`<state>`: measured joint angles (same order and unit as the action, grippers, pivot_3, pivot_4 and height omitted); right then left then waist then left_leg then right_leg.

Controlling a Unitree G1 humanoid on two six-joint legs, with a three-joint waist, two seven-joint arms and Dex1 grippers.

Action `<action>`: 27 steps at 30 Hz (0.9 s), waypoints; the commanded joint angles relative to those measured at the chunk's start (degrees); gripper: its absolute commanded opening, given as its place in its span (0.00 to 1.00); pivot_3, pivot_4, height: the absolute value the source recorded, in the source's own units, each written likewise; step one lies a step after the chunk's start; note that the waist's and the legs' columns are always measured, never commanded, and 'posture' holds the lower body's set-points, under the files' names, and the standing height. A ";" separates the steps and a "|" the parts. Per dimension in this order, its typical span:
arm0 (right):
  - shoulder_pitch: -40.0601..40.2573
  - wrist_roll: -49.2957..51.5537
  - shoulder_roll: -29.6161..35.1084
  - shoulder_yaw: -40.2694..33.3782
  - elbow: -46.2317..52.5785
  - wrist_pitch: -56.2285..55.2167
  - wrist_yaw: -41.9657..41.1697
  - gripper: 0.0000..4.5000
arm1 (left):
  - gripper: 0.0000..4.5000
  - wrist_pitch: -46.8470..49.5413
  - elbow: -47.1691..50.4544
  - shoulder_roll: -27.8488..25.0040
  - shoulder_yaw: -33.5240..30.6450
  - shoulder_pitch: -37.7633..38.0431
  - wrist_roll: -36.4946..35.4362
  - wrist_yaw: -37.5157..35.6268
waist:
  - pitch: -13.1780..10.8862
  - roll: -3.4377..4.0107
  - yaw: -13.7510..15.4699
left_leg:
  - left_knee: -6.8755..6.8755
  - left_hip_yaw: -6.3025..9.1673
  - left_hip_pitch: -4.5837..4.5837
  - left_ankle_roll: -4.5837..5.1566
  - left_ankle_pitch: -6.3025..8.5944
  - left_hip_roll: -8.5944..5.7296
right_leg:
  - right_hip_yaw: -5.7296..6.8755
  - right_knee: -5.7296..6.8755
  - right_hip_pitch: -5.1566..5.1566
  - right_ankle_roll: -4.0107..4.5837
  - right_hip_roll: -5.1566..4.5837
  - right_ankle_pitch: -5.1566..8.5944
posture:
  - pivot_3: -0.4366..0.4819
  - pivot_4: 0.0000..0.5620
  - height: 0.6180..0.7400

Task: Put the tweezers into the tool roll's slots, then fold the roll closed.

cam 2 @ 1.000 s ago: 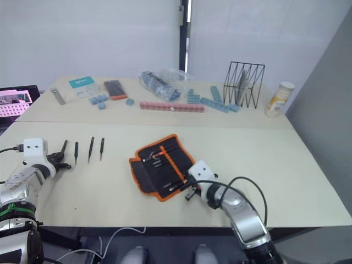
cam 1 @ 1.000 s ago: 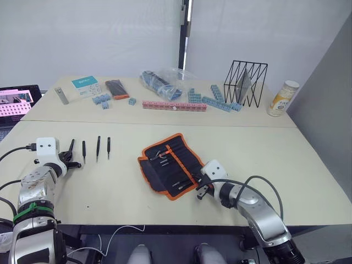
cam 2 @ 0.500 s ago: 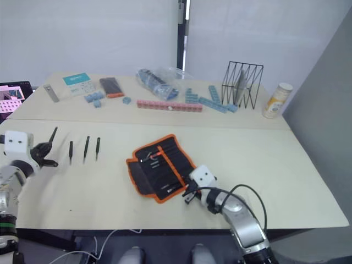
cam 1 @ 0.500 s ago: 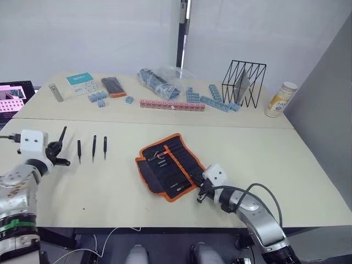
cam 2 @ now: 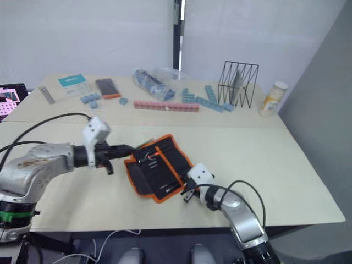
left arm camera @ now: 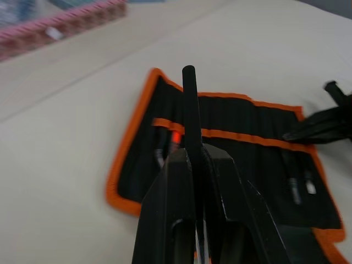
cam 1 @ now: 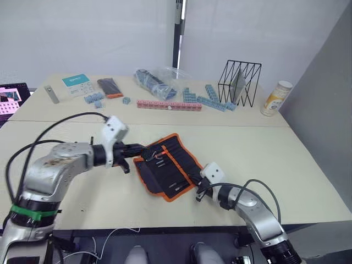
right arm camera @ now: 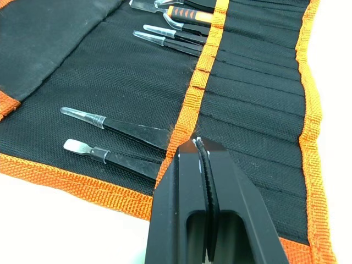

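The tool roll (cam 1: 168,165) lies open on the table, black with orange binding and an orange centre stripe (right arm camera: 206,66). Several tweezers with clear tip caps sit in its slots (right arm camera: 258,115), two of them near the front edge (right arm camera: 118,127). My left gripper (cam 1: 135,148) hovers at the roll's left edge, shut on one black tweezers (left arm camera: 190,104) that points over the roll (left arm camera: 247,126). My right gripper (cam 1: 199,192) is shut at the roll's near right corner. Its tips (right arm camera: 198,144) touch the orange stripe.
Along the far table stand a black wire rack (cam 1: 239,82), a yellowish can (cam 1: 272,98), a pink brick row (cam 1: 168,105), blue bricks (cam 1: 206,99), a plastic bag (cam 1: 157,80), a black-and-orange flat pack (cam 1: 110,87), a teal box (cam 1: 77,83) and a grey bar (cam 1: 52,93).
My left arm has swung from the table's far left across to the roll's left edge, carrying a tweezers. The right gripper has stayed at the roll's near corner. The camera has shifted.
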<state>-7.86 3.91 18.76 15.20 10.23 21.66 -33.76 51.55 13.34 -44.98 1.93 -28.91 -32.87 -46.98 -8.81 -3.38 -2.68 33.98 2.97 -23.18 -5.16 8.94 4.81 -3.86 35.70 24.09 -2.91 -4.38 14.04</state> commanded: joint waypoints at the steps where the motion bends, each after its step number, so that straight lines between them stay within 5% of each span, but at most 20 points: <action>1: 3.00 -1.54 0.75 3.38 -5.98 6.60 -0.26 0.00 | 0.00 2.50 0.21 -0.95 6.12 -3.59 2.51 -1.96 | 0.01 -0.02 -0.10 | 0.00 0.01 -0.01 0.01 -0.01 0.00 | -0.01 0.07 0.05 -0.01 0.02 0.00 | 0.48 0.27 0.72; 9: 3.17 -2.14 0.43 3.86 -6.87 8.26 0.91 0.00 | 0.00 5.26 -3.20 0.16 14.48 -9.32 7.66 -2.67 | 0.01 -0.02 0.06 | 0.03 0.05 0.07 0.03 0.03 0.00 | -0.02 0.16 0.07 0.00 0.05 0.00 | 0.48 0.27 0.72; 20: 3.52 -2.14 0.43 3.99 -6.38 9.74 1.90 0.00 | 0.00 4.22 -1.82 -3.61 17.28 -7.76 11.42 -6.60 | -0.03 0.06 0.09 | 0.02 0.04 0.29 0.02 0.04 0.00 | -0.02 0.07 0.06 0.00 0.01 0.01 | 0.48 0.27 0.72; 27: 3.44 -2.03 0.32 3.95 -6.40 9.94 2.15 0.00 | 0.00 2.99 -3.63 -1.17 18.81 -8.55 14.12 -6.44 | -0.02 0.05 0.21 | 0.03 0.04 0.29 0.01 0.04 -0.02 | -0.02 0.05 0.05 0.00 -0.01 0.01 | 0.48 0.27 0.72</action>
<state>-8.01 3.97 18.28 15.46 10.85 24.10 -31.89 55.54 9.48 -46.72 20.44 -35.92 -19.58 -53.24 -8.83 -3.34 -2.47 34.01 3.01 -22.89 -5.15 8.98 4.79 -3.88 35.74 24.14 -2.90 -4.38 14.05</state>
